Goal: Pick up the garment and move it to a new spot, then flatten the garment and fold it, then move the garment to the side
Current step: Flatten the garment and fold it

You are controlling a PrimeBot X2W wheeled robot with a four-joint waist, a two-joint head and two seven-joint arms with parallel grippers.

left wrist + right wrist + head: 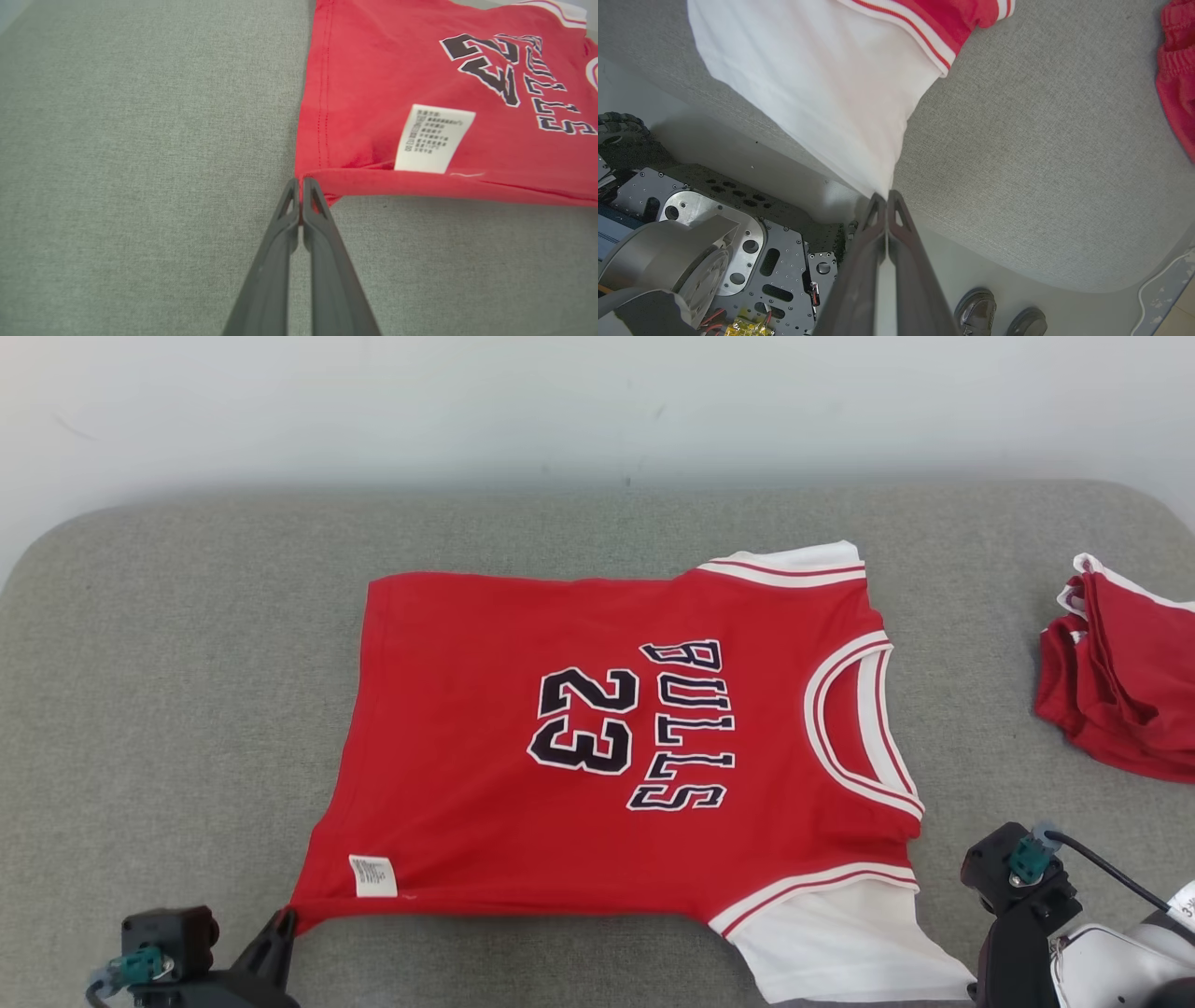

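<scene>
L gripper (300, 180) nips jersey (523, 784) hem, R gripper (883, 193) sleeve

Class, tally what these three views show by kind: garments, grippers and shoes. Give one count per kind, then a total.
Garments: 2, the red jersey and the bunched red garment
Grippers: 2, the left gripper and the right gripper
Shoes: 2
Total: 6
</scene>
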